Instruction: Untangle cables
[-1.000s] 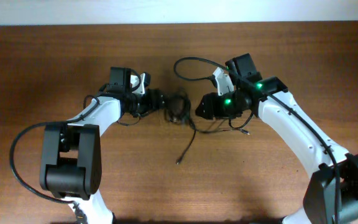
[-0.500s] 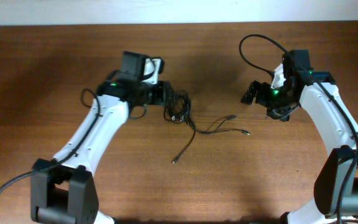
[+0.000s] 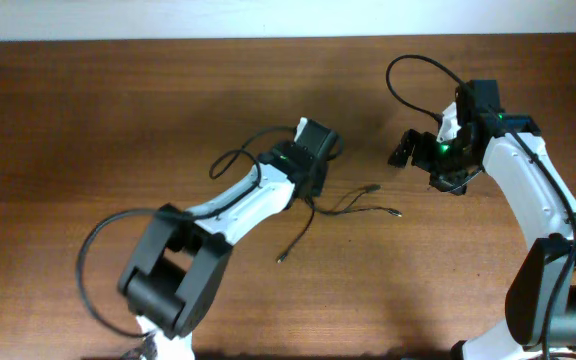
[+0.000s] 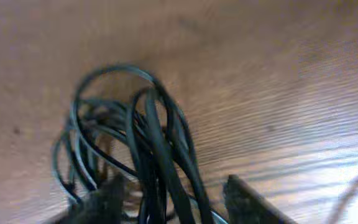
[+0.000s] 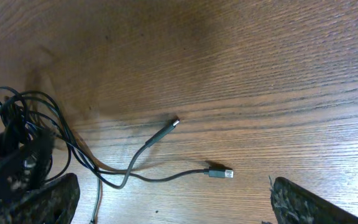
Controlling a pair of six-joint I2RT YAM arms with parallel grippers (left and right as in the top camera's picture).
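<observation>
cables: thin glossy black cords, looped tangle under the left arm, two loose plug ends snaking over the wood-grain surface | left fingers: part-open astride the loops, tips cut off, blur hides any pinch | right fingers: rough-padded, spread wide, empty, well apart from the tangle

Tangled bundle of thin black cables lying mid-way across brown wooden table, strands passing between left gripper fingers. Two plug ends trailing right; right gripper hanging farther right, well apart. Third end trailing toward front.
</observation>
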